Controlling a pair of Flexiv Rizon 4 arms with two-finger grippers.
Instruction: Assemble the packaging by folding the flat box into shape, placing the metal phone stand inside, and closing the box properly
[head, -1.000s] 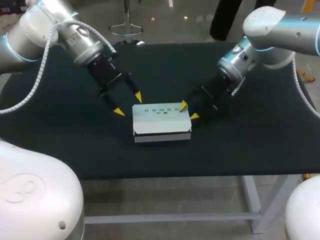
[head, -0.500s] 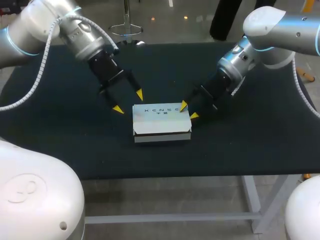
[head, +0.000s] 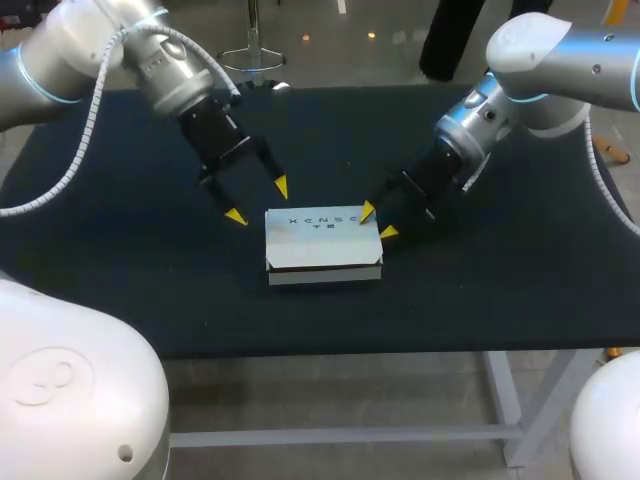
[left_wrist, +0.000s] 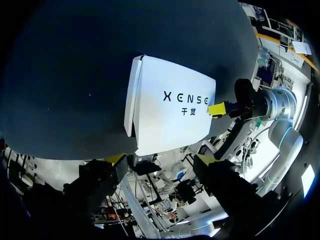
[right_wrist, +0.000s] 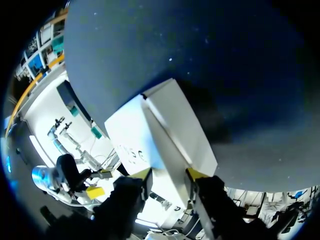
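Counting one closed box (head: 322, 245), contents hidden; left claw (head: 258, 201) spread, clear of it; right claw (head: 377, 222) spread astride its right end.

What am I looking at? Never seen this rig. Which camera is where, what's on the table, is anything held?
This is a robot. Its left arm and right arm each end in a yellow-tipped claw. One picture looks down from above and behind the robot. The two round ones come from a camera on each wrist, looking out past that arm's claw. On the dark table lies one white box, already folded into shape. The left claw hangs open by the box's far left corner and touches nothing. The right claw is at the box's right end, but the pictures do not show whether it grips the box.
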